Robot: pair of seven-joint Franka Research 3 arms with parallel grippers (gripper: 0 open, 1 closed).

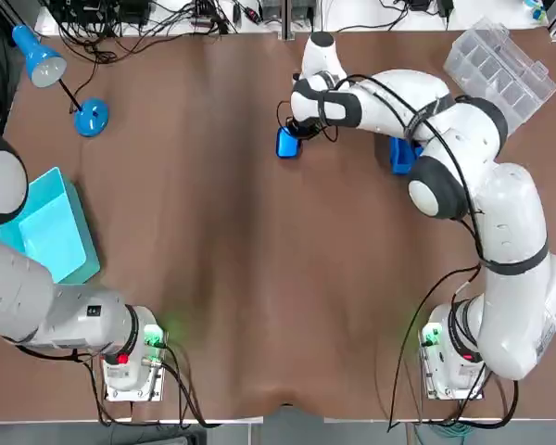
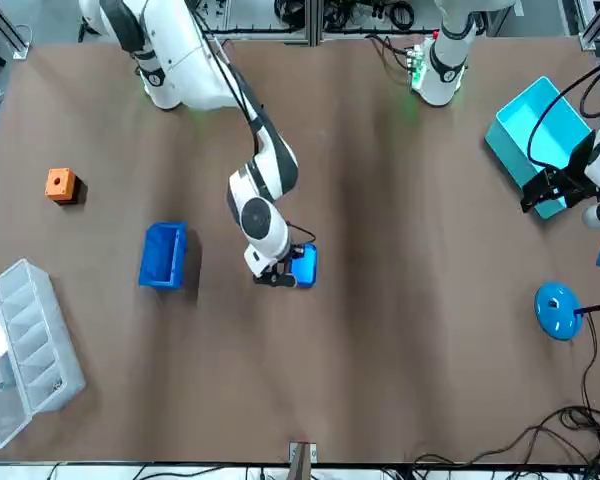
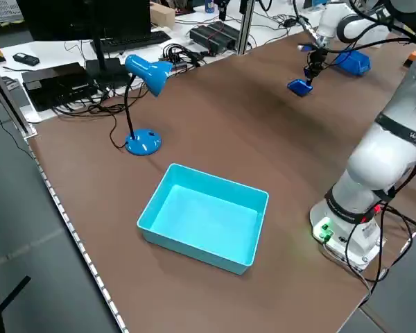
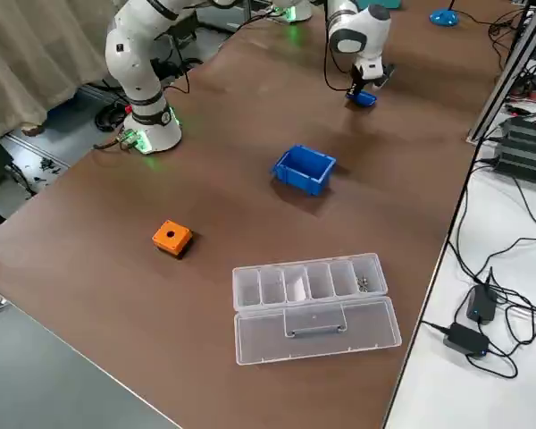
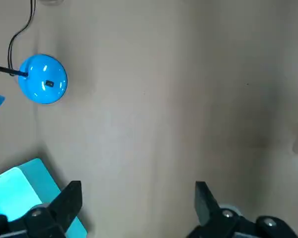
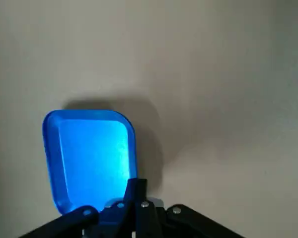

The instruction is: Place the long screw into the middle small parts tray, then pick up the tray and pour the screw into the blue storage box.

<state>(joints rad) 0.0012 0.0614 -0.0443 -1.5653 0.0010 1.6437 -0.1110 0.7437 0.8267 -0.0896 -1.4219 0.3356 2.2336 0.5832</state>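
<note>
One small blue tray (image 6: 89, 158) is in the upper middle of the top view, gripped at its rim by the right claw (image 6: 135, 188), whose fingers are pinched tight on that rim. Whether the tray rests on the table (image 1: 241, 278) or hangs just above it cannot be told. No screw can be made out in it.

One blue storage bin (image 1: 401, 156) stands just right of the tray in that view, partly behind the right arm. One clear compartment box (image 1: 496, 65) fills the upper right corner. One orange block (image 2: 60, 184) lies at the left of the front view.

At the left edge of the top view lies one turquoise box (image 1: 51, 227), with one blue desk lamp (image 1: 91, 117) at the upper left. The left claw (image 5: 136, 191) hangs beside that box, its fingers spread wide and holding nothing.
</note>
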